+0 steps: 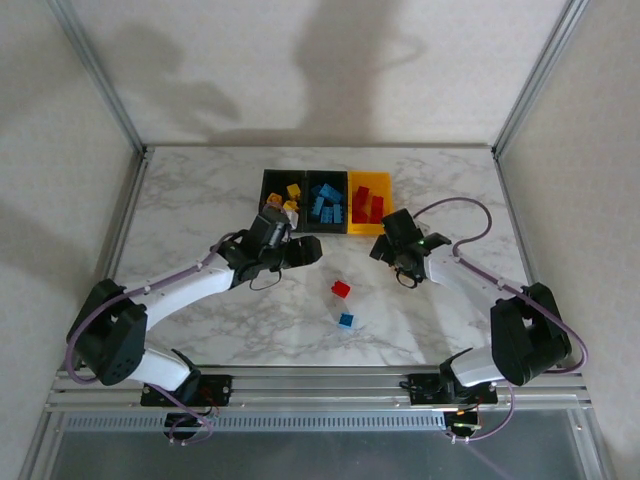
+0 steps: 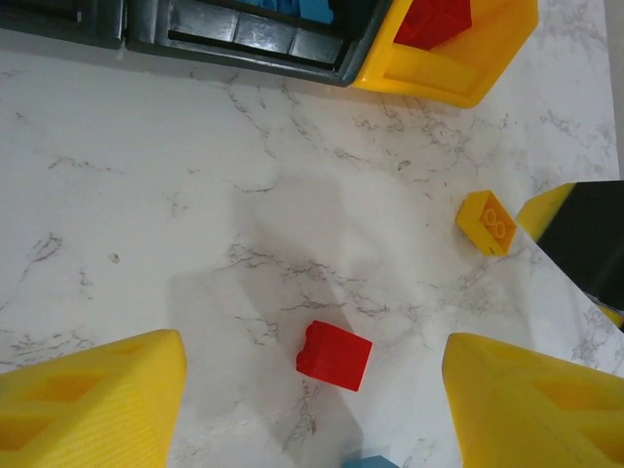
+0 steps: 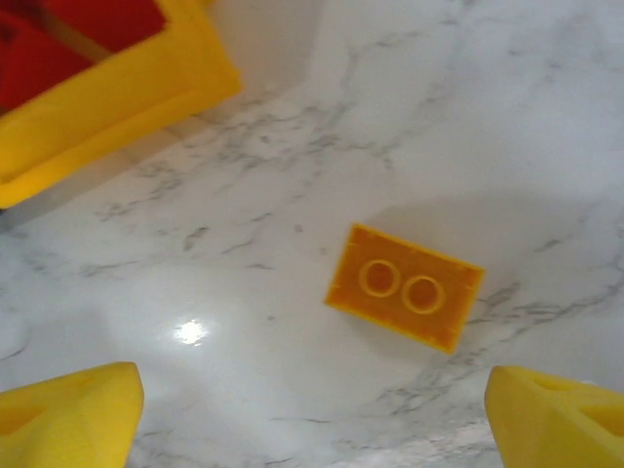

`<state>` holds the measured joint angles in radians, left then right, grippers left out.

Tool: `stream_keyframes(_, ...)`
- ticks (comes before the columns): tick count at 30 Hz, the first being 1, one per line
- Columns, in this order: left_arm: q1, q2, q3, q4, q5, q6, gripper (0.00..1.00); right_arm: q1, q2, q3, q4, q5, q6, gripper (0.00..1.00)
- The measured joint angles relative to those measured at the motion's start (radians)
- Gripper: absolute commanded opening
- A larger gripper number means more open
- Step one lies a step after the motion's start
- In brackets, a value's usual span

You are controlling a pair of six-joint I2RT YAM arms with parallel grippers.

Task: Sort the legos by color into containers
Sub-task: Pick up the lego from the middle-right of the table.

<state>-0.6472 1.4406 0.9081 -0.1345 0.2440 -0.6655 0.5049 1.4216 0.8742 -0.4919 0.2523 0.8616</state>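
We see an orange lego (image 3: 405,299) lying flat on the marble table (image 3: 507,117), clear of the right gripper (image 3: 312,429), whose fingertips (image 3: 68,419) stand wide apart. The yellow container (image 3: 127,97) holds red legos (image 3: 68,39).

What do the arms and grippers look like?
The left arm and right arm have white links, black joints and a purple cable looping alongside. The left gripper and right gripper have black bodies and yellow, ribbed, wedge-shaped fingers.

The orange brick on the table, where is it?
Right wrist view: the orange brick lies on the table under the open right end effector, near the yellow bin.
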Motion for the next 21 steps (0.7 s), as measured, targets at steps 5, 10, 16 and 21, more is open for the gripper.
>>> stream_keyframes(5, -0.002, 0.0, 0.0, 0.0, 0.0, 0.004, 0.7, -0.024, 0.039, -0.026, 0.023, 0.014, 0.026, 0.92)
stream_keyframes(10, -0.002, 0.0, 0.0, 0.0, -0.001, 0.006, 0.7, -0.038, 0.116, -0.029, 0.063, 0.013, 0.034, 0.88)
stream_keyframes(16, -0.002, 0.0, 0.0, 0.0, -0.001, 0.006, 0.7, -0.054, 0.167, -0.03, 0.103, 0.013, 0.037, 0.71)
stream_keyframes(21, -0.002, 0.0, 0.0, 0.0, -0.001, 0.006, 0.7, -0.063, 0.176, -0.03, 0.126, 0.009, 0.025, 0.61)
